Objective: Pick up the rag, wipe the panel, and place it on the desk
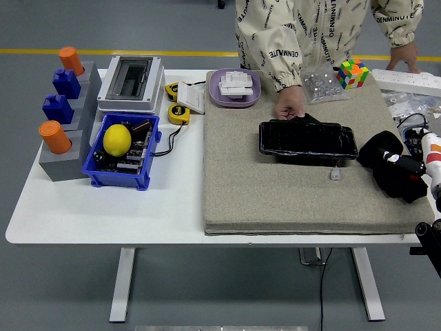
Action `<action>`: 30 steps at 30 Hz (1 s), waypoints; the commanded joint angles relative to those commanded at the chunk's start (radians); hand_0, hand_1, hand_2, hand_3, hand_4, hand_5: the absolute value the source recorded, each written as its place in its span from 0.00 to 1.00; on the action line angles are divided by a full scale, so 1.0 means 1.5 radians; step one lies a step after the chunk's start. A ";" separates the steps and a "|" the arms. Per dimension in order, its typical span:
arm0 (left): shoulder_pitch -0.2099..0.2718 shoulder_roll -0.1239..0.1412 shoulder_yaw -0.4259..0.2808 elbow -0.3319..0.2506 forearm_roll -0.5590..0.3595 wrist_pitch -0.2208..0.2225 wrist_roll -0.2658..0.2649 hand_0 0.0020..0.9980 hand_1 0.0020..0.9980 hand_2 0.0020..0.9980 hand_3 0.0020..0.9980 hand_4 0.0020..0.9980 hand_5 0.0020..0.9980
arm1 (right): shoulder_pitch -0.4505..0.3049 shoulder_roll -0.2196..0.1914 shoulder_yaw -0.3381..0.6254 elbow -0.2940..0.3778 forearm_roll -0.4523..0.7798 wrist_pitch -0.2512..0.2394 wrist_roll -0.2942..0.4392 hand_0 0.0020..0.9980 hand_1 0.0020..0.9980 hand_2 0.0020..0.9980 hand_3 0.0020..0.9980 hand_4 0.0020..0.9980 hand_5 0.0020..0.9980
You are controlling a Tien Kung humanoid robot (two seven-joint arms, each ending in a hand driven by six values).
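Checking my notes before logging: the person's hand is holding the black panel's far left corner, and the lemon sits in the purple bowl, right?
Not quite. The head view shows the lemon in the blue bin, not the purple bowl. The person's hand does hold the black panel at its far left corner.

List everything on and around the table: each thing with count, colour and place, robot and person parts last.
Rag: 1, black, right side of mat.
Panel: 1, black, mat centre.
Mat: 1, grey-beige, covering table's right half.
Table: 1, white.
Blue bin: 1, left, holding a yellow lemon.
Grey block stand: 1, far left, with orange and blue pieces.
Electrical box: 1, white-grey, back left.
Purple tray: 1, back centre.
Tape measures: 2, yellow.
Puzzle cube: 1, multicoloured, back right.
Person's hand: 1, on the panel's far edge.
Right hand: 1, over the rag; grip unclear.
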 joint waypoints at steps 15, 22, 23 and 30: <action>0.002 0.000 0.008 0.000 -0.004 0.000 0.000 0.60 0.64 0.64 0.56 0.63 0.45 | 0.014 0.002 -0.014 -0.039 0.016 -0.004 0.010 0.78 0.76 0.81 0.81 1.00 0.75; 0.000 -0.002 0.009 0.000 -0.005 0.000 0.000 0.60 0.64 0.64 0.56 0.63 0.45 | 0.028 0.009 -0.029 -0.065 0.026 -0.003 0.015 0.78 0.75 0.81 0.81 1.00 0.75; 0.000 -0.002 0.009 0.001 -0.005 0.000 0.000 0.60 0.64 0.64 0.56 0.63 0.45 | 0.029 0.010 -0.031 -0.067 0.026 -0.003 0.015 0.78 0.75 0.81 0.81 1.00 0.75; -0.001 -0.005 0.009 0.001 -0.007 0.000 0.000 0.60 0.64 0.64 0.56 0.63 0.45 | 0.038 0.014 -0.041 -0.082 0.033 -0.005 0.020 0.78 0.76 0.81 0.81 1.00 0.75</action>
